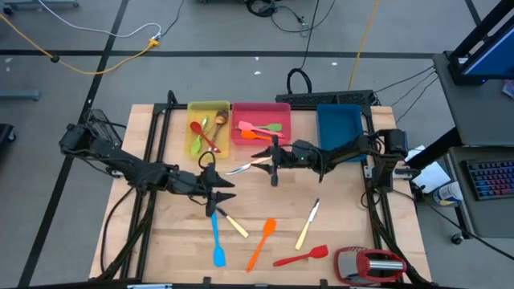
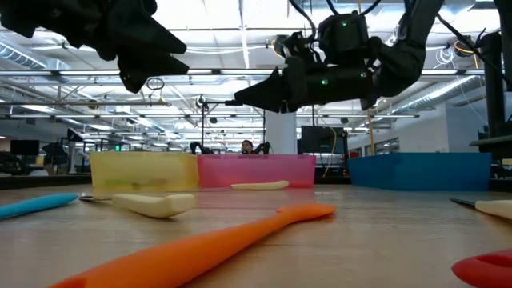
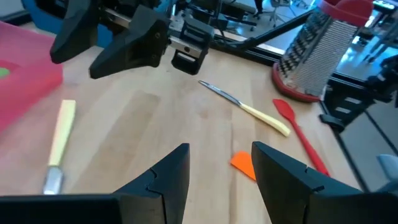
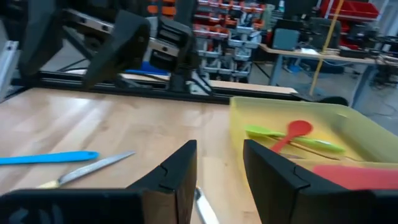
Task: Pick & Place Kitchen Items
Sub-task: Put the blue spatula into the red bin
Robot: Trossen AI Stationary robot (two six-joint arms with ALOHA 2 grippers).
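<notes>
Kitchen items lie flat on the wooden table: a blue spatula [image 1: 217, 241], an orange spatula [image 1: 261, 243], a red spatula [image 1: 301, 257], and cream-handled knives [image 1: 307, 223] [image 1: 233, 223] [image 1: 245, 167]. More utensils lie in the yellow tray [image 1: 207, 106] and the pink tray [image 1: 259, 143]. My left gripper [image 1: 229, 191] hovers open above the table's middle, over the blue spatula's handle. My right gripper [image 1: 261, 156] hovers open just in front of the pink tray, pointing toward the yellow tray [image 4: 348, 121]. Both hold nothing.
A blue tray [image 1: 339, 136] stands at the back right. A red-and-silver grater [image 1: 369, 263] lies at the near right corner. The two grippers [image 2: 144, 56] [image 2: 264, 92] hang close together above the table's middle. Bare wood lies at the near left.
</notes>
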